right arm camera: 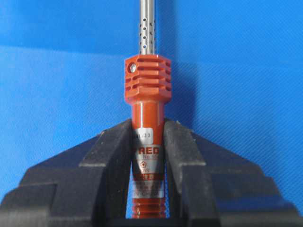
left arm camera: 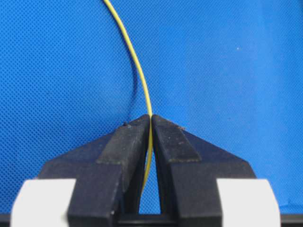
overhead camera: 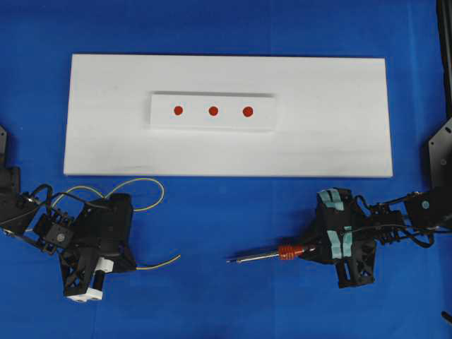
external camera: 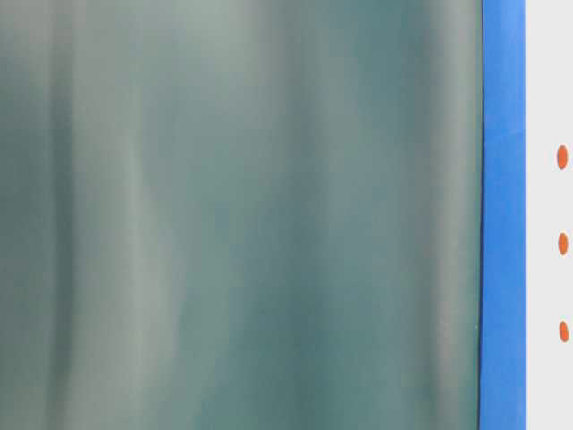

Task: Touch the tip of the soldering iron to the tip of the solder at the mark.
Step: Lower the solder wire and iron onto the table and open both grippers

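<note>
My left gripper (overhead camera: pixel 131 264) (left arm camera: pixel 151 117) is shut on the solder (overhead camera: pixel 157 265) (left arm camera: pixel 137 66), a thin yellow wire pinched between the black fingertips. The tip of the solder (overhead camera: pixel 179 256) points right, low over the blue cloth, and the rest loops behind the arm. My right gripper (overhead camera: pixel 313 249) (right arm camera: pixel 147 124) is shut on the soldering iron (overhead camera: pixel 285 252) (right arm camera: pixel 147 80) just behind its orange-red ribbed collar. The tip of the soldering iron (overhead camera: pixel 228 261) points left, apart from the solder's tip. Three red marks (overhead camera: pixel 212 111) sit in a row on a small white strip, far from both tips.
The strip lies on a large white board (overhead camera: pixel 339 141) across the back of the blue cloth (overhead camera: pixel 226 212). The table-level view is mostly filled by a blurred grey-green surface (external camera: pixel 233 215); the red marks (external camera: pixel 562 244) show at its right edge.
</note>
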Motion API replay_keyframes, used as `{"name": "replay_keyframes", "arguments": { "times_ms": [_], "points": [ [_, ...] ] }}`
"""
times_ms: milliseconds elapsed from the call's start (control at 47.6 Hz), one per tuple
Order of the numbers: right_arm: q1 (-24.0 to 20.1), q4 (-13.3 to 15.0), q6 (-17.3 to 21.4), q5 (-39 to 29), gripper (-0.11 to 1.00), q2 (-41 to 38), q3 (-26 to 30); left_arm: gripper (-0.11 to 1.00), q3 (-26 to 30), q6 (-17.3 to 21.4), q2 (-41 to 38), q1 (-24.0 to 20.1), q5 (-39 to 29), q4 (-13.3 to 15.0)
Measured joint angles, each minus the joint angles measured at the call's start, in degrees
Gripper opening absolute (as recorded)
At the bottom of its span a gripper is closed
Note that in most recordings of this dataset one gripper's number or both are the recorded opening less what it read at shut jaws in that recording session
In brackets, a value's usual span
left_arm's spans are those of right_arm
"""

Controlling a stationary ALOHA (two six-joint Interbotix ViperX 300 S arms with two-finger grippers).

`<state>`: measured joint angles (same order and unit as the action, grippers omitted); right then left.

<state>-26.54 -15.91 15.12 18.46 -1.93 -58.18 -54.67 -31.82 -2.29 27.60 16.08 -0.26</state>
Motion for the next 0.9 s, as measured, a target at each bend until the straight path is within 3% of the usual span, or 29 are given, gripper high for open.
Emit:
{"name": "replay_keyframes", "arguments": {
  "times_ms": [63, 126, 189, 294, 399, 462, 588, 735, 904],
  "points": [
    [-0.1, 0.0, 0.0, 0.0, 0.07, -0.3, 0.2, 0.16, -0.1, 0.1, 0.0, 0.0, 0.0, 0.0],
    [0.0, -0.1, 0.0, 0.1, 0.08, -0.4, 0.4, 0.32, 0.0, 0.0, 0.0, 0.0, 0.0, 0.0],
    [0.0, -0.1, 0.0, 0.0, 0.17, -0.4, 0.4, 0.48, 0.1, 0.2, 0.0, -0.1, 0.0, 0.0],
    [0.0, -0.2, 0.0, 0.1, 0.47, -0.4, 0.6, 0.69, 0.3, 0.2, 0.0, -0.1, -0.4, 0.0],
    [0.2, -0.2, -0.1, 0.0, 0.80, -0.1, 0.9, 0.71, 0.5, 0.2, 0.7, -0.1, -2.6, 0.0],
    [0.5, -0.2, -0.4, -0.4, 0.92, 1.0, 0.9, 0.71, 0.8, 0.4, 2.5, -0.2, -5.1, 0.0],
    [2.5, -0.2, -1.5, -3.7, 0.83, 6.1, 0.9, 0.71, 1.3, 1.1, 8.0, -0.9, -11.4, 0.0],
    [6.0, 0.8, -4.7, -10.2, 0.84, 14.9, 1.2, 0.71, 1.5, 4.5, 16.3, -3.1, -18.6, 0.0],
    [11.2, 2.4, -9.4, -16.4, 0.84, 25.8, 1.6, 0.71, 0.5, 10.0, 25.6, -6.9, -21.7, 0.0]
  ]
}}
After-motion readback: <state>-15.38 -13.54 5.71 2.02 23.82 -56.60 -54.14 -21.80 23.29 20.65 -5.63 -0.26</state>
